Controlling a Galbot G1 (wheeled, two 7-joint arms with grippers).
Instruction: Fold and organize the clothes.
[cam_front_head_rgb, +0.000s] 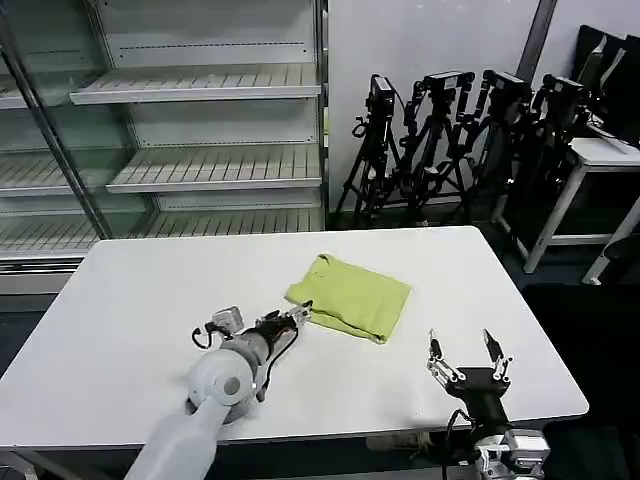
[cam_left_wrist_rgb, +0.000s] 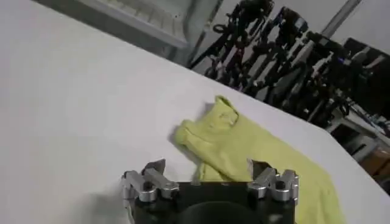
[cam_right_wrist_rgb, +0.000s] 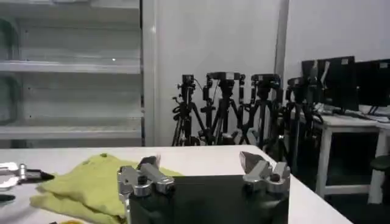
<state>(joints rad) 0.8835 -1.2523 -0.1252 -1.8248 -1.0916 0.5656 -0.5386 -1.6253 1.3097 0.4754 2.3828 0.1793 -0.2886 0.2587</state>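
Right pincer (cam_front_head_rgb: 466, 352) spread; left pincer (cam_front_head_rgb: 300, 313) spread beside soft, folded lime shirt (cam_front_head_rgb: 352, 297).

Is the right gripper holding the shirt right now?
No. The right gripper hangs open and empty near the table's front edge, apart from the shirt.

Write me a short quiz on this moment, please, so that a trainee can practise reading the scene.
1. True or false: the lime shirt hangs off the white table.
2. Which gripper is beside the shirt? A left, B right.
3. Fill in: both grippers are ___.

Key:
1. False; it lies folded on the table.
2. A; the left gripper is at its near edge, and the right gripper is near the table's front edge.
3. Open.
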